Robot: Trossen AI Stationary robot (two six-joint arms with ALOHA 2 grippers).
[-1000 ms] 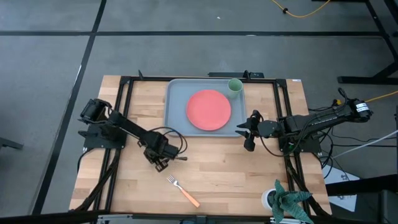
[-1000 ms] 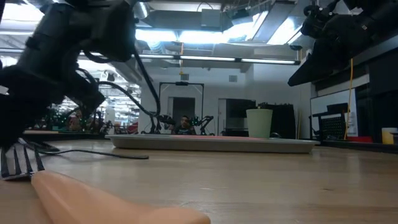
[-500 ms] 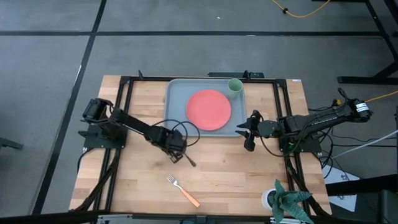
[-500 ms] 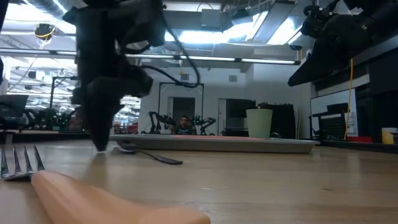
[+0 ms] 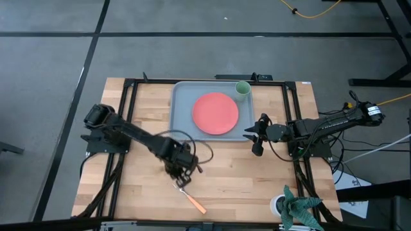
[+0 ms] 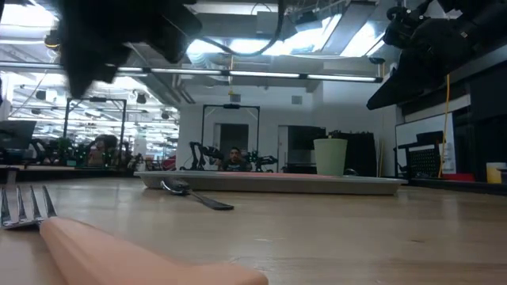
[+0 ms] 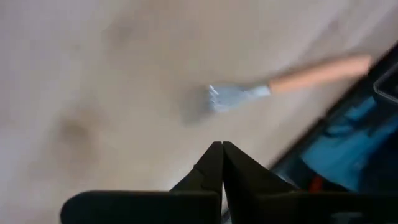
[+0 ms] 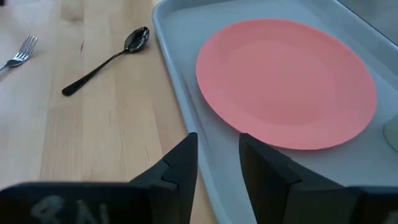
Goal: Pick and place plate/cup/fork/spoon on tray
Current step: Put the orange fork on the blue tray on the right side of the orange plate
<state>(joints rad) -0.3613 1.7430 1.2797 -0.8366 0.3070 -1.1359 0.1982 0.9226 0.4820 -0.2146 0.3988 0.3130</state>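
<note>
in the high view the left arm's dark bulk and cable loops cover most of the spoon [image 8: 107, 61], so its place on the wooden surface [image 5: 244, 176] reads best from the right wrist view: bowl just beside the tray's rim, thin handle angling away, not on the tray. the fork [image 5: 190, 197] is partly masked from above too, its tines tucked under the left gripper [image 5: 182, 176], only the slim orange handle running clear toward the surface's near edge. in the low view the fork's handle fills the foreground, cut off by the frame, silver tines showing at the far left. the left wrist view is smeared, yet shows the left gripper clenched, fingers pressed tip to tip and holding nothing, hovering over the fork's tines.

the tray [image 5: 183, 109], grey-blue with rounded corners and a raised rim, sits at the far middle of the surface. it holds the coral-red plate [image 5: 216, 113], lying flat near its centre, and the pale-green cup [image 5: 242, 88], upright in the far right corner, apart from the plate. from the right wrist view the cup is cut to a pale sliver at the frame's edge.

the right gripper [image 5: 258, 136] waits just off the tray's right near corner, fingers parted and empty. a potted green plant [image 5: 295, 206] stands at the surface's near right corner, almost wholly in frame.
</note>
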